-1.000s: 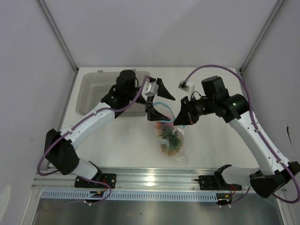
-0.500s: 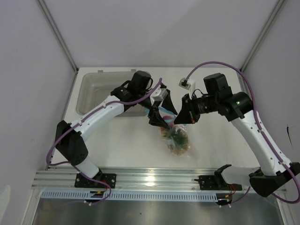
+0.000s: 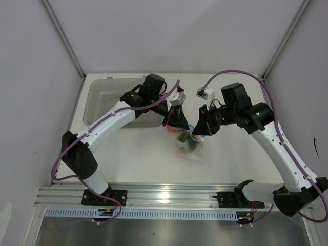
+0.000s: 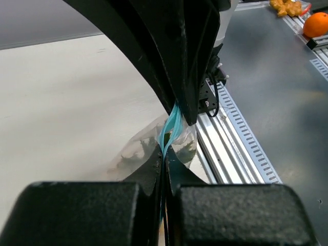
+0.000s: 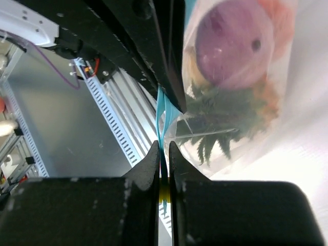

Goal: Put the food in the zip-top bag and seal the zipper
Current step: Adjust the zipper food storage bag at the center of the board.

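Observation:
The zip-top bag [image 3: 187, 144] hangs in the middle of the table between my two grippers. Its light blue zipper [image 4: 171, 128] runs pinched flat from one set of jaws to the other. My left gripper [image 3: 178, 121] is shut on the zipper near its middle. My right gripper [image 3: 198, 129] is shut on the right end [image 5: 163, 160], close beside the left fingers [image 5: 154, 46]. Food shows through the clear plastic: a purple onion [image 5: 230, 41], an orange piece [image 5: 277, 20] and green pineapple leaves [image 5: 220, 120].
A grey translucent tray [image 3: 100, 105] stands at the back left, under the left arm. A small white camera is mounted on the right wrist. The metal rail [image 3: 169, 196] runs along the near edge. An orange ball [image 4: 316, 23] lies on the grey surface beyond the rail.
My left gripper closed on the zipper. The right gripper kept its hold.

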`<action>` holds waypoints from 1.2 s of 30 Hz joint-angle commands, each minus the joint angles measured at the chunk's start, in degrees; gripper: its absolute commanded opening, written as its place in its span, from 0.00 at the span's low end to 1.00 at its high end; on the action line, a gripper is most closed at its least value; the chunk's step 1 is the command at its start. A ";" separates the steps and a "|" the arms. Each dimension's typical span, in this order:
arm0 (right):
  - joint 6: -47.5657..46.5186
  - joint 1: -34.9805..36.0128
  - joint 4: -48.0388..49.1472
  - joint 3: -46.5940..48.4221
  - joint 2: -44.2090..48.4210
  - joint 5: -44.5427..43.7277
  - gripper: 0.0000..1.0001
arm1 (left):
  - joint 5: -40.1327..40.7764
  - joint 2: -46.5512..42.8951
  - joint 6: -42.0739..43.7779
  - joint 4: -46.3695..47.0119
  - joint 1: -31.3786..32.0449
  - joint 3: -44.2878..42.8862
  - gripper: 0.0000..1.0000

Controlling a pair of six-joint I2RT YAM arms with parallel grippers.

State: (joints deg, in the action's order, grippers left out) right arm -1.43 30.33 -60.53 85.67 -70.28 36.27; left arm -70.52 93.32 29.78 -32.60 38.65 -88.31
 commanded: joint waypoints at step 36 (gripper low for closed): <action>14.26 -16.35 40.32 -28.98 18.34 13.13 0.11 | 5.13 -2.53 -51.22 38.22 -0.16 8.51 0.01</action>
State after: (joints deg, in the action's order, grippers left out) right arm 11.99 14.13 -24.36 57.23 -53.12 48.10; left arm -63.64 94.17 -17.26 -1.39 38.59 -79.96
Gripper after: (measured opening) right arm 0.136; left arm 0.006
